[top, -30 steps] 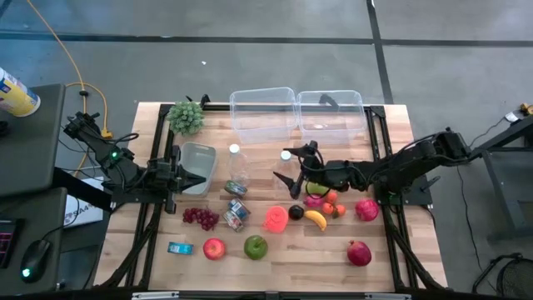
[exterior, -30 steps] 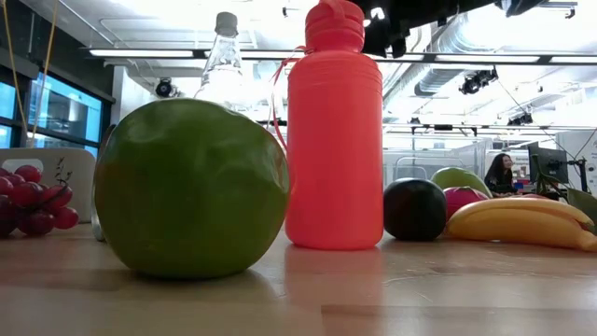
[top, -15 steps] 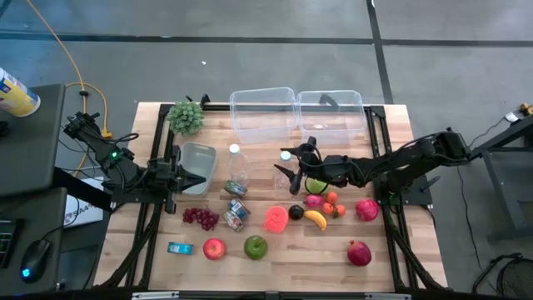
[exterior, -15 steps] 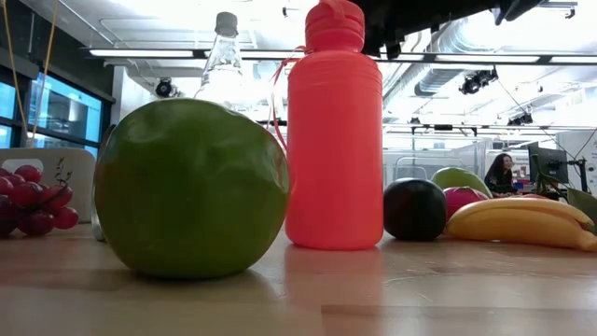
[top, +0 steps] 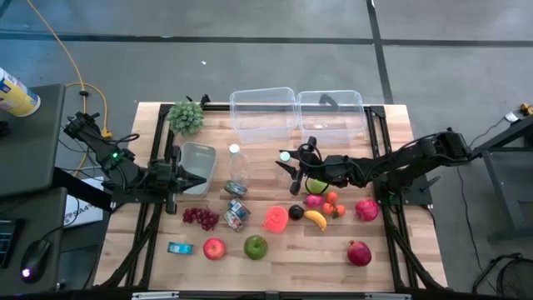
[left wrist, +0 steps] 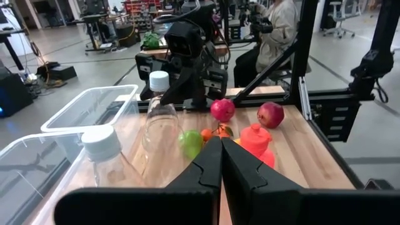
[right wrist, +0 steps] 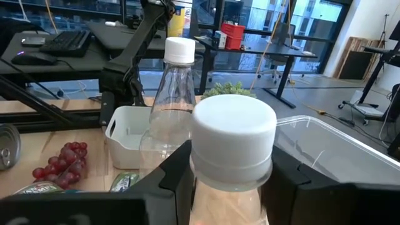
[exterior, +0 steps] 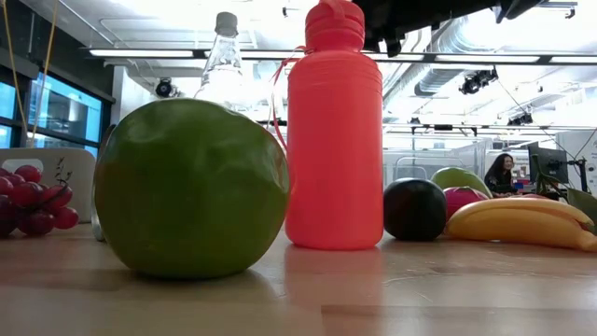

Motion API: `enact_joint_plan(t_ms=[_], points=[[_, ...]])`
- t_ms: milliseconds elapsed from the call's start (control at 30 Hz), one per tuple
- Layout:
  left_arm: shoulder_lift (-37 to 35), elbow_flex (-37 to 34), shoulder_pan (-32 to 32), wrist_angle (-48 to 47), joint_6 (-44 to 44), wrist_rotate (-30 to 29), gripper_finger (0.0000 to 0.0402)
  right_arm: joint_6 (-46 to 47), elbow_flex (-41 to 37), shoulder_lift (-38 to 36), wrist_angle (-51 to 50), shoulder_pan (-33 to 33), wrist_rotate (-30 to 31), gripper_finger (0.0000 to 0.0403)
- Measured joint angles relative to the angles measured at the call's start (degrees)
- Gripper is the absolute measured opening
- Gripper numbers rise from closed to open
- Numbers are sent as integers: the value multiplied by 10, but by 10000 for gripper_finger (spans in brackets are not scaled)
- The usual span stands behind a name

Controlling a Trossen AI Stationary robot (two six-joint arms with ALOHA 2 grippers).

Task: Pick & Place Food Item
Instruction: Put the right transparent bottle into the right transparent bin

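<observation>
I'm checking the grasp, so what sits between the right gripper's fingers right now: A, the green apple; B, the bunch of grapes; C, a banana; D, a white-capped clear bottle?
D: in the right wrist view the white-capped clear bottle stands between the right gripper's dark fingers.

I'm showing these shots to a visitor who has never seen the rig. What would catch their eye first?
Probably the right claw closing around the white cap of a clear bottle mid-table, beside a pile of bright fruit. From table level, a green apple and a coral-red bottle loom large up front. The left claw waits shut on the table's left side, by a white tub.
</observation>
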Motion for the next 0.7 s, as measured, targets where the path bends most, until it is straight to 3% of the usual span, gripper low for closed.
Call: enact_joint_plan(t_ms=[700], points=[[37, 0, 0, 0, 3, -9, 0, -66, 20, -105, -55, 10, 2, 118]])
